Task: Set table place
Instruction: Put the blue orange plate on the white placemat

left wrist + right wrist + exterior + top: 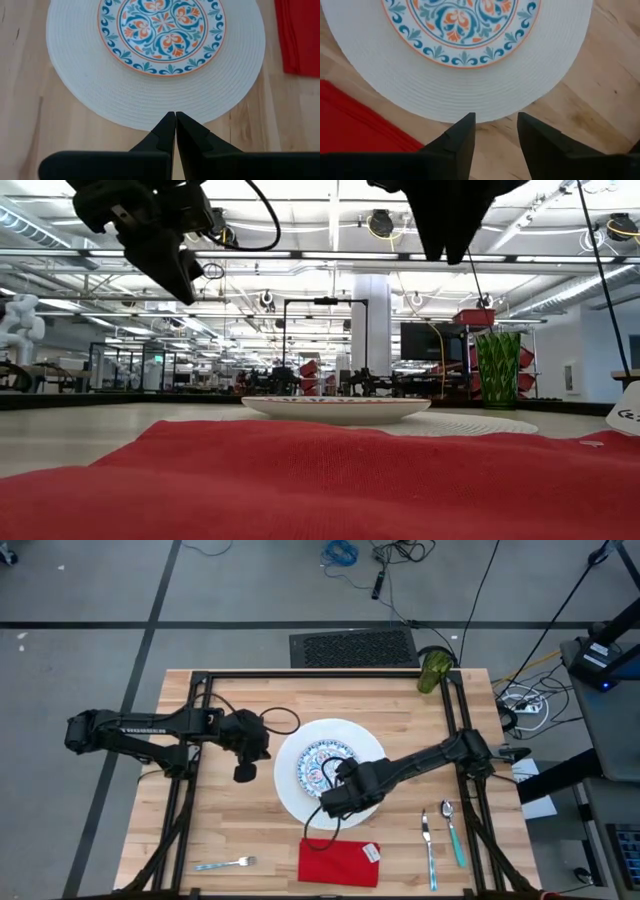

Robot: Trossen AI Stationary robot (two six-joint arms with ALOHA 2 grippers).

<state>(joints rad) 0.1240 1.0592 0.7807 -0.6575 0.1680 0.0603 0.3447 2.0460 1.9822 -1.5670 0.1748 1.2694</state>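
A small blue-patterned plate point(322, 762) lies on the middle of a big white round placemat point(298, 736) at the table's centre. My left gripper point(243, 772) is shut and empty, above the wood just left of the white placemat's rim point(150, 107). My right gripper point(330, 808) is open and empty, above the white placemat's near edge point(470, 100), between the plate and the red napkin point(338, 862). The low view shows both grippers, left point(185, 280) and right point(450, 245), well above the table. The green cup point(433, 672) stands upright at the far right corner.
A silver fork point(226, 863) lies near the front edge at the left. A knife point(428, 845) and a teal-handled spoon point(453, 832) lie side by side right of the napkin. Black frame rails point(190, 740) run along the table's sides and far edge.
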